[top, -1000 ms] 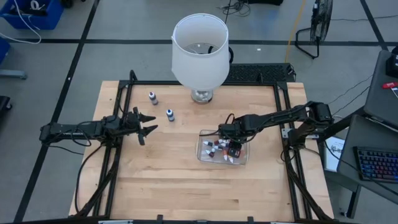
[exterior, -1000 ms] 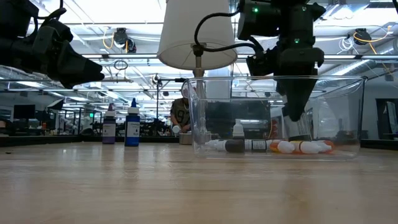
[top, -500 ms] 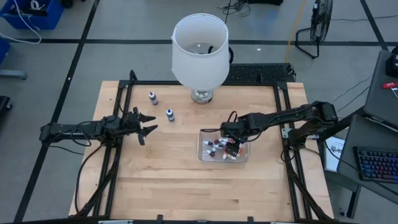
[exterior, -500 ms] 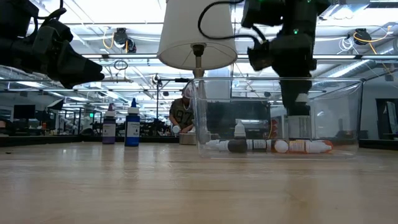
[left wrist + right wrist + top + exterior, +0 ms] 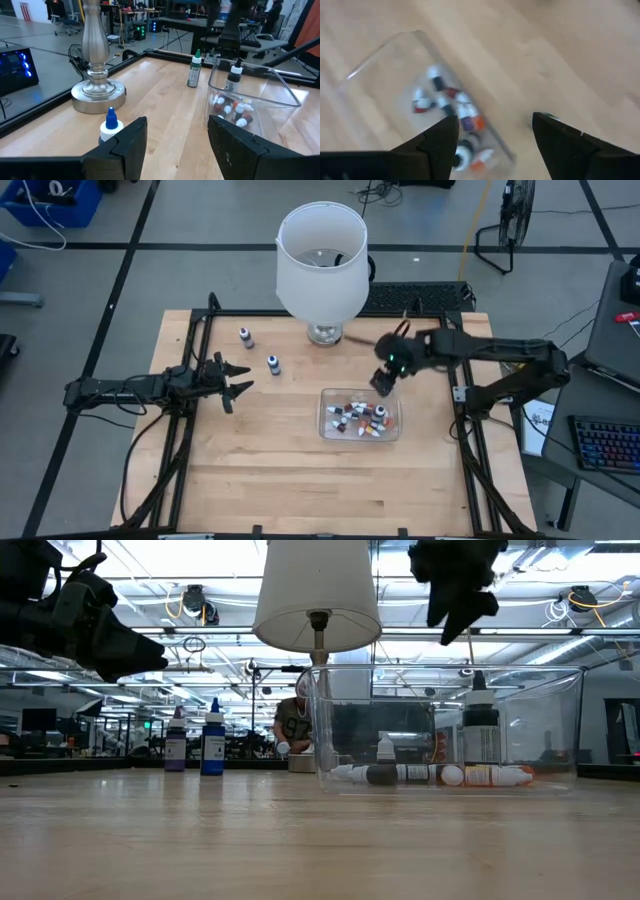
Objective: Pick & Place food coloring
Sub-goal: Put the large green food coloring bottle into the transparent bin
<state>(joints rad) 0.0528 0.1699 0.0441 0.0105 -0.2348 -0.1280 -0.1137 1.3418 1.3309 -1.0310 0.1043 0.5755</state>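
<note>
The food coloring is split up. Several small bottles (image 5: pixel 360 418) lie in the clear tub (image 5: pixel 325 395), and one dark bottle (image 5: pixel 480 730) stands upright among them. Two more bottles (image 5: pixel 246 336) (image 5: pixel 273 364) stand on the table at the far left. A green-capped one (image 5: pixel 194 72) stands just beyond the tub. My right gripper (image 5: pixel 383 380) hangs open above the tub's far right corner, holding nothing (image 5: pixel 495 145). My left gripper (image 5: pixel 235 380) waits open over the table's left side.
A lamp with a big white shade (image 5: pixel 322 265) and a metal base (image 5: pixel 97 85) stands at the table's far middle. Black rails (image 5: pixel 190 370) line the table's left and right edges. Bare wood lies in front of the tub.
My right gripper has let go of the dark bottle inside the tub. It has risen clear of the tub toward the far edge while turning at the wrist. The bottle stays upright in the tub's right part.
</note>
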